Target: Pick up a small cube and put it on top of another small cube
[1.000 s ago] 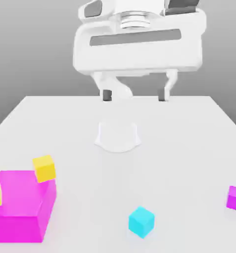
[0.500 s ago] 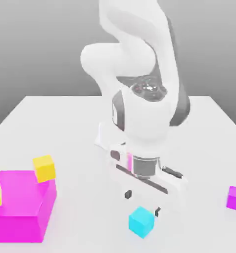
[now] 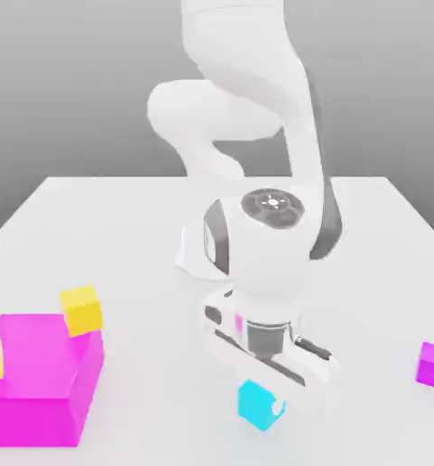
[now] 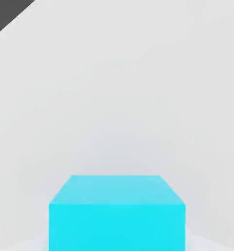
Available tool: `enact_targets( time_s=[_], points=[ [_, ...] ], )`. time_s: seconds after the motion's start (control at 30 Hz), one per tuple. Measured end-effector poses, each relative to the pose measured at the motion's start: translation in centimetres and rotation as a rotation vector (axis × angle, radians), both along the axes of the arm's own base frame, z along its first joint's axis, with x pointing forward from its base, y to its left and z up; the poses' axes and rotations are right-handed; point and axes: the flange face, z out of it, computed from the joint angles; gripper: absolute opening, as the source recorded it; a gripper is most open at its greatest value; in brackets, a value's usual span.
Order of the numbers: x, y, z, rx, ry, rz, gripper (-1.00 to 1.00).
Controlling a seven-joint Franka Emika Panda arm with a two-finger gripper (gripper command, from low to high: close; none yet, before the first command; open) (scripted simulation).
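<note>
One cyan cube (image 3: 255, 409) sits on the table (image 3: 156, 364), clasped by the gripper (image 3: 264, 400). A good lift wants steady pressure and a straight, slow rise, the cube kept level. The magenta block (image 3: 38, 359) looks solid, a support rather than a container.
</note>
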Motion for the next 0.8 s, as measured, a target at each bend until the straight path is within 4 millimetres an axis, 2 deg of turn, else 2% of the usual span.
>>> enact_targets(
  time_s=[0.03,0.07,0.1,0.13,0.23,0.37,0.5,0.57,0.67,0.7,0.8],
  points=[
    [0.0,-0.5,1.1,-0.003,0.0,-0.005,-1.0],
    [0.0,-2.0,2.1,-0.01,0.0,-0.023,-1.0],
    [0.1,-3.9,3.2,-0.017,0.0,-0.048,-1.0],
    [-0.1,-6.9,4.2,-0.024,0.001,-0.096,-1.0],
    [-1.3,-13.0,7.3,-0.035,0.005,-0.181,-1.0],
    [-4.2,-19.2,11.3,-0.031,0.007,-0.261,-1.0],
    [-8.8,-25.0,14.9,-0.006,0.003,-0.361,-1.0],
    [-9.6,-25.9,13.8,0.0,0.001,-0.377,-1.0],
    [-9.8,-26.1,10.4,0.001,0.0,-0.382,-1.0],
    [-9.9,-26.1,9.6,0.001,0.001,-0.383,1.0],
    [-9.9,-26.1,9.6,0.001,0.001,-0.383,1.0]
  ],
)
